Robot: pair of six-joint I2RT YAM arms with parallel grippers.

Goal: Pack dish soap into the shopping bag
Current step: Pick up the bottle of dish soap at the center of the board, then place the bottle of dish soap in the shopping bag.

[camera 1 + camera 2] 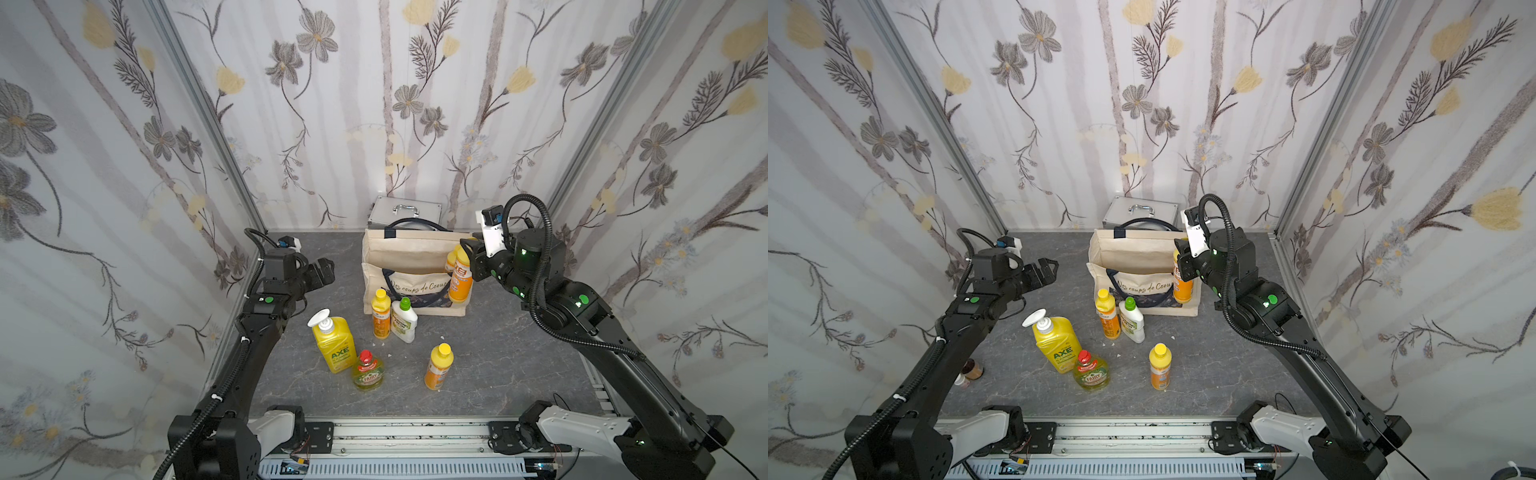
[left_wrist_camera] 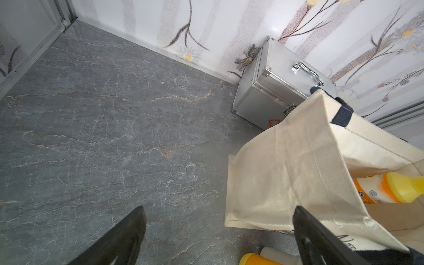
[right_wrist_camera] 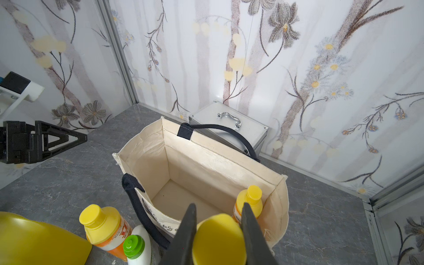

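Right gripper (image 3: 219, 206) is clamped on the yellow-capped top of an orange bottle (image 1: 460, 282) at the right end of the shopping bag (image 1: 411, 249), which stands near the tabletop's (image 1: 519, 353) back edge; whether the bottle's base is inside the rim cannot be told. Left gripper (image 2: 218, 207) hovers by the left edge, jaws apart, its fingers cut off in the wrist view. Inside the bag stands a second orange bottle (image 3: 249, 202), the silver case (image 1: 405, 210) sits half hidden behind it, and in front stand the AXE bottle (image 1: 332, 343), Fairy bottle (image 1: 368, 372), white bottle (image 1: 404, 320), third orange bottle (image 1: 380, 318) and fourth orange bottle (image 1: 438, 368).

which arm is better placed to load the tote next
Right: the right end effector is shut on an orange bottle at the canvas tote; the left end effector is open, empty.
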